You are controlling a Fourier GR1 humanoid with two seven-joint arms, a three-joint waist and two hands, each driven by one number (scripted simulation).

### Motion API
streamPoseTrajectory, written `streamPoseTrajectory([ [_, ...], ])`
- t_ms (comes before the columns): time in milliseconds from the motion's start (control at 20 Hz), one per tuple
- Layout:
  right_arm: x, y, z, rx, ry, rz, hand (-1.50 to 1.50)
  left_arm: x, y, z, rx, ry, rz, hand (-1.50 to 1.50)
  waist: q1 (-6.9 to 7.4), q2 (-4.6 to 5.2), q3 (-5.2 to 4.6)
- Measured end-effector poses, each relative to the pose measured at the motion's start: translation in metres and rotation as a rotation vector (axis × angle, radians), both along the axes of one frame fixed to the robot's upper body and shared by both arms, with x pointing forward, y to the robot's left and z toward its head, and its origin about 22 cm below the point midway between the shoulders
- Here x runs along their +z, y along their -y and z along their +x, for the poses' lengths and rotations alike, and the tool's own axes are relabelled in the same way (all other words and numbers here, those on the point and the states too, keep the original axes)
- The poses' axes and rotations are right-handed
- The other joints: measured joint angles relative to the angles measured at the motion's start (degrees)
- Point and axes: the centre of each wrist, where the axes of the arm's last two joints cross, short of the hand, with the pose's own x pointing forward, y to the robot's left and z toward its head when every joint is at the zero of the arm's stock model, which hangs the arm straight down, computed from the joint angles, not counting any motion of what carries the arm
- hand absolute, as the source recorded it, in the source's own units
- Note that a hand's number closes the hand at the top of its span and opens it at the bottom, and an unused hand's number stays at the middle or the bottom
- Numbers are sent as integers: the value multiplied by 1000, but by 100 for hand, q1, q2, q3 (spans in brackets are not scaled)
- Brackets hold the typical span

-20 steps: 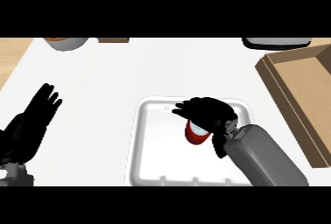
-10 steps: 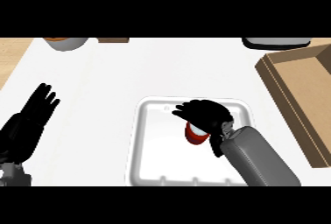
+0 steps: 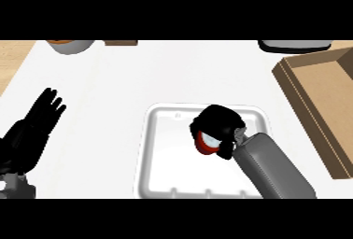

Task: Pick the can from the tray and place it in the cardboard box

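1. Nearest, the right forearm comes up from the lower edge and crosses the near right part of the tray [image 3: 160, 154], a white tray lying on the white counter [image 3: 172, 70].
2. At the end of that arm, the right hand [image 3: 219, 122] is over the middle of the tray, fingers curled down round the can [image 3: 205, 143]. Only a red and white patch of the can shows under the palm, on the hand's near left side; the rest is hidden.
3. The can is thus inside the tray's outline, in the hand's hold. Whether it rests on the tray floor or is already raised I cannot tell, nor which way its long axis runs.
4. The left hand [image 3: 40, 116] rests at the left edge, open with fingers straight and pointing away, well apart from the tray and holding nothing.
5. The box [image 3: 314, 100] lies to the right of the tray and somewhat farther off, open at the top, its near long wall facing the tray.
6. The relation that matters: from the can the box lies to the right and a little away, on the right hand's own side, so the right arm is much the nearer one for the carry. In my judgement the move calls for a lift clear of the tray rim, then over the box wall.
7. Farthest, along the back edge, stand a bowl [image 3: 69, 45] at left and a light grey object with a dark edge [image 3: 293, 45] at right.
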Motion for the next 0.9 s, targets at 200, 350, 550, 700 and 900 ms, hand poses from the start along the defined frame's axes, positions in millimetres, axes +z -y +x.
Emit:
streamPoseTrajectory([
  [200, -5, -3, 0, 17, 18, 15, 150, -8, 2, -6, -4, -2, 2, 0, 4, -11, -4],
  [350, -1, 5, 2, -15, 21, 22, 150, -8, 0, -5, -2, 0, 3, 0, -8, -4, -2],
  [550, -3, 46, 22, -375, 38, 26, 150, -5, -2, -5, 11, 8, -2, 0, -68, 17, 1],
  [700, -3, 83, 34, -687, 54, 32, 150, -3, -4, -5, 18, 13, -2, 0, -83, 35, 2],
  [900, 3, 96, 49, -973, 120, 11, 150, -2, -2, -4, 5, 11, 2, 0, 4, 40, 2],
])
